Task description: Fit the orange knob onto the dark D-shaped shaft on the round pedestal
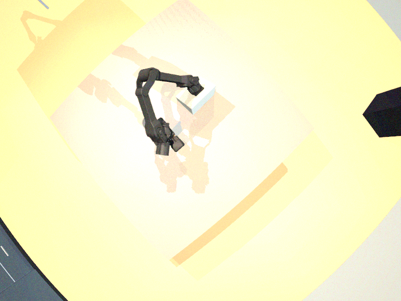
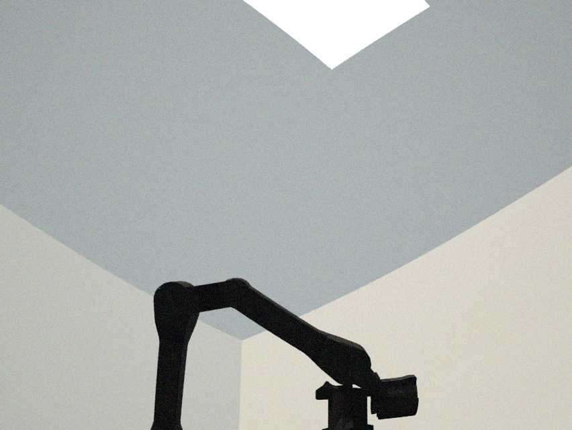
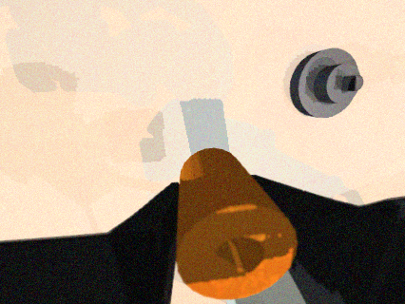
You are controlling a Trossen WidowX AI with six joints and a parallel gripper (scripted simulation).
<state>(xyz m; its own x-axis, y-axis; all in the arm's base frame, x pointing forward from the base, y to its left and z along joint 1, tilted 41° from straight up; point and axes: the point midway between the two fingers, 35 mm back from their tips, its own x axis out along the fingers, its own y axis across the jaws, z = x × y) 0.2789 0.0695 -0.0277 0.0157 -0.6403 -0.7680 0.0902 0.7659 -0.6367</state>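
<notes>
My gripper [image 3: 215, 184] is shut on the orange knob [image 3: 214, 209], with a black finger on each side. The knob's round end with the dark hole faces the wrist camera; a lighter line shows inside the hole. The round grey pedestal [image 3: 317, 107] stands at the upper right of the wrist view, apart from the knob, with the dark shaft [image 3: 351, 83] bare on top. The shaft's flat side cannot be made out. In the top view, only a grey edge of the pedestal [image 1: 144, 122] shows beside the arm, and the fingers are hidden. The exterior view does not show knob or pedestal.
The arm [image 1: 147, 108] [image 2: 277, 319] arches from a pale blue-white base block [image 1: 204, 99]. A grey-blue rectangular patch [image 1: 178, 128] [image 3: 206, 124] shows near the gripper. Arm shadows cross the surface. A black block [image 1: 385, 113] is at the far right of the top view.
</notes>
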